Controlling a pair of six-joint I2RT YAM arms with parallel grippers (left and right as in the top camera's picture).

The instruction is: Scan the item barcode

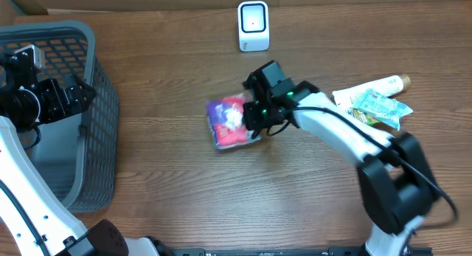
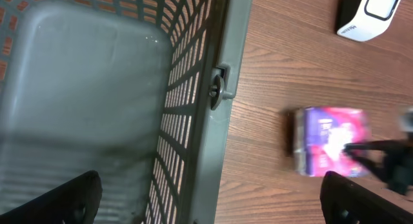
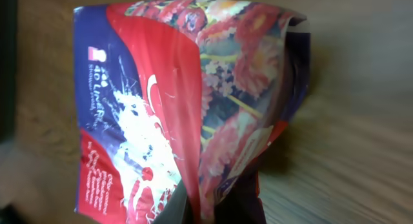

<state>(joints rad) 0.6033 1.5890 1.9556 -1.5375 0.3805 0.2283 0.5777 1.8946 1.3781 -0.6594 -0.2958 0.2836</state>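
The item is a soft purple and pink packet (image 1: 230,122) with flower print, near the middle of the wooden table. My right gripper (image 1: 254,119) is shut on its right edge, and the film is pinched into a fold between the jaws (image 3: 216,208). The packet (image 3: 187,101) fills the right wrist view; no barcode shows on the side I see. A white scanner-like box (image 1: 253,25) stands at the back of the table. My left gripper (image 1: 77,94) is wide open and empty, straddling the basket rim (image 2: 226,88). The left wrist view also holds the packet (image 2: 329,146).
A grey plastic basket (image 1: 96,79) takes up the left side of the table. A small heap of other items, a tube and a green packet (image 1: 372,101), lies at the right. The white box (image 2: 371,14) is in the corner of the left wrist view.
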